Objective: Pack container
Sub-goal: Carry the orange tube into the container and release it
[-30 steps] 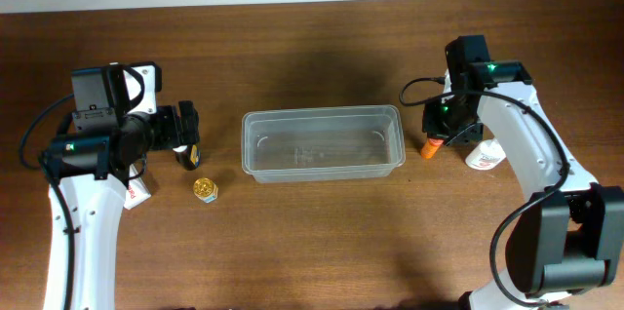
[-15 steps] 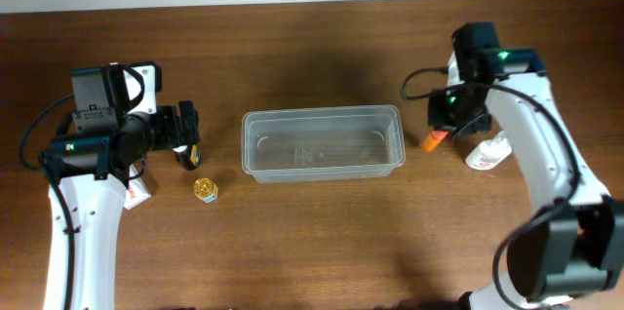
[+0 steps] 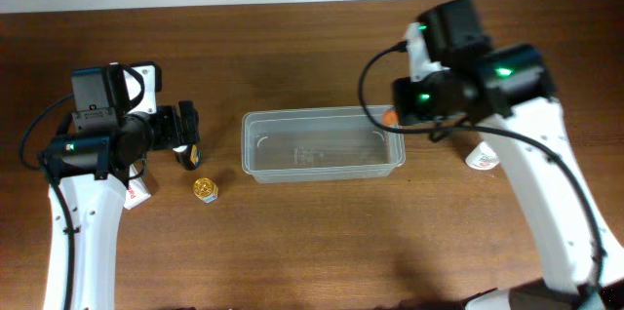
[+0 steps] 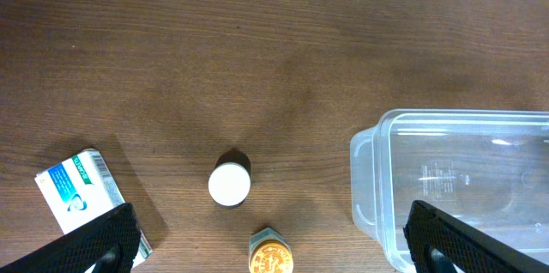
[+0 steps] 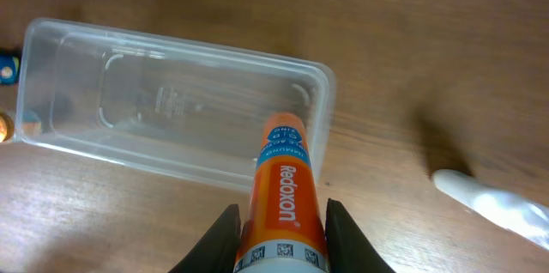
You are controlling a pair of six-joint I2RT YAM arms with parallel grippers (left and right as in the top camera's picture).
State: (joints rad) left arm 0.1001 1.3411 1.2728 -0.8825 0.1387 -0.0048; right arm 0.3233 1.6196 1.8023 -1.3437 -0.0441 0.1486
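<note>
The clear plastic container (image 3: 322,172) lies empty at the table's middle; it also shows in the left wrist view (image 4: 371,148) and the right wrist view (image 5: 171,93). My right gripper (image 3: 414,105) is shut on an orange Redoxon tube (image 5: 281,191) and holds it above the container's right end; the tube's tip (image 3: 389,115) shows at the rim. My left gripper (image 3: 187,139) is open and empty, left of the container, above a white-capped small bottle (image 4: 230,183) and a gold-lidded jar (image 4: 271,257).
A blue-and-white box (image 4: 81,191) lies at the left by my left arm (image 3: 136,188). A white tube (image 3: 483,159) lies right of the container, also in the right wrist view (image 5: 493,204). The gold-lidded jar (image 3: 205,189) stands left of the container.
My right gripper has lifted the orange tube from the table beside the container and carried it left, over the container's right end. The left arm has not moved.
</note>
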